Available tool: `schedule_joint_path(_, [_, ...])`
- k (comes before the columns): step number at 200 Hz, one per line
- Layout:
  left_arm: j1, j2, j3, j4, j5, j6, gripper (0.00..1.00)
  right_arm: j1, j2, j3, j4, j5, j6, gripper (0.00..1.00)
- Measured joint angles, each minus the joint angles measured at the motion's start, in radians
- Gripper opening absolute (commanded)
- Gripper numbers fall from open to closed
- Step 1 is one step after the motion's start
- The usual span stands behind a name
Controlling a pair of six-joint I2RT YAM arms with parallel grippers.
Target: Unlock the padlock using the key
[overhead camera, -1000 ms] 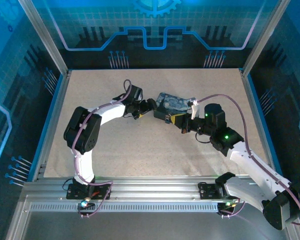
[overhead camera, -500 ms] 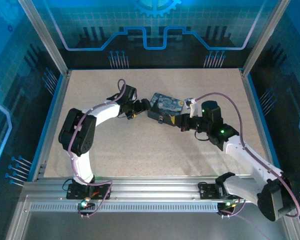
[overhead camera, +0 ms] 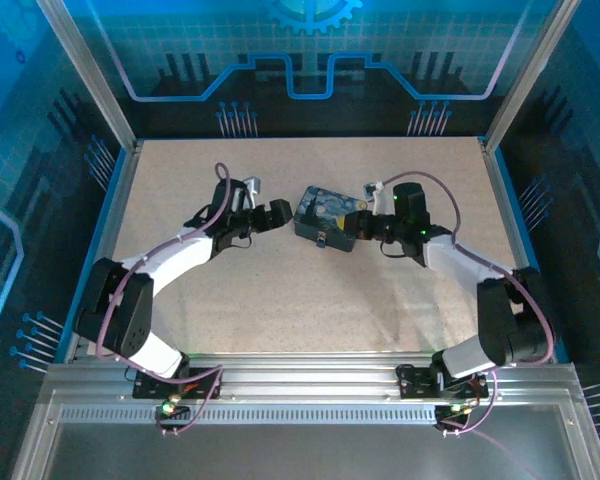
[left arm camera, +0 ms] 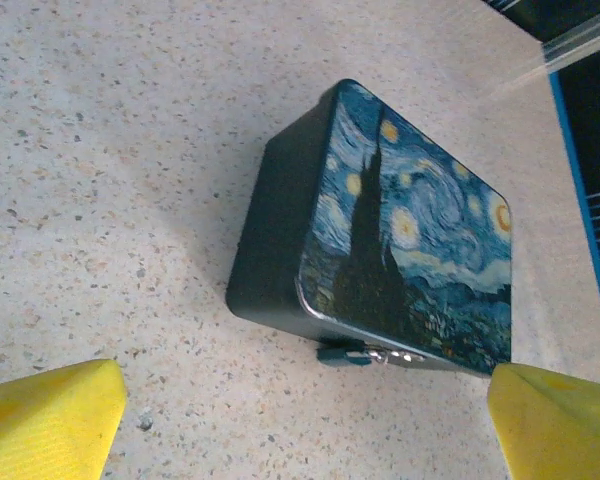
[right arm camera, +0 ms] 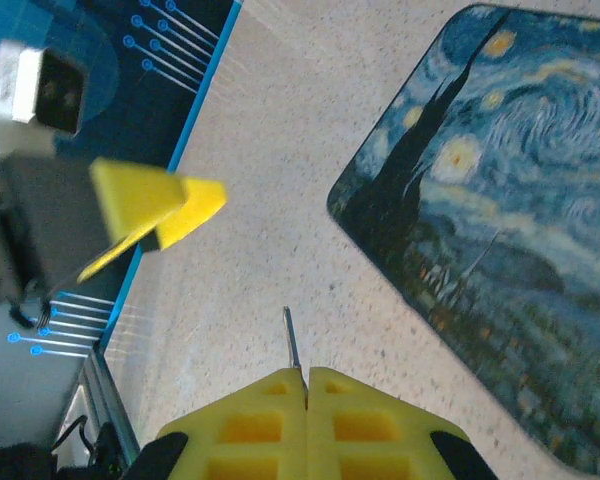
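Note:
The padlock (left arm camera: 365, 353) is a tiny dark lock with a silvery glint, hanging at the front edge of the starry-night tin (left arm camera: 410, 230). From above, the padlock (overhead camera: 321, 240) sits at the near side of the tin (overhead camera: 322, 209). My left gripper (left arm camera: 300, 440) is open, its yellow fingers (left arm camera: 45, 430) spread wide in front of the tin and apart from it. My right gripper (right arm camera: 306, 375) is shut on the key (right arm camera: 292, 340), a thin sliver sticking out past the fingertips over bare table, left of the tin (right arm camera: 510, 230).
The speckled table (overhead camera: 310, 300) is ringed by blue walls and aluminium posts. The left gripper (overhead camera: 275, 213) and the right gripper (overhead camera: 352, 228) flank the tin closely. The left gripper's yellow fingers (right arm camera: 155, 205) lie ahead of the key.
The left gripper has drawn back leftward from the tin and has risen. The right arm has swung in and extended, its gripper staying at the tin's right side.

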Motion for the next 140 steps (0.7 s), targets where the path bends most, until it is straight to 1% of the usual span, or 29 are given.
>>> schedule_joint_path(37, [-0.039, -0.021, -0.116, 0.107, 0.042, 0.024, 0.92, -0.003, 0.156, 0.108, 0.062, -0.001, 0.015, 0.0])
schedule_joint_path(82, [-0.116, 0.044, -0.137, 0.22, 0.071, 0.025, 0.89, -0.009, 0.277, 0.146, 0.084, 0.005, 0.028, 0.0])
schedule_joint_path(104, [-0.143, 0.1, -0.137, 0.277, 0.071, 0.025, 0.88, -0.013, 0.309, 0.146, 0.084, 0.008, 0.032, 0.0])
schedule_joint_path(140, [-0.167, 0.177, -0.136, 0.329, 0.07, 0.029, 0.86, -0.014, 0.314, 0.146, 0.076, 0.011, 0.03, 0.0])
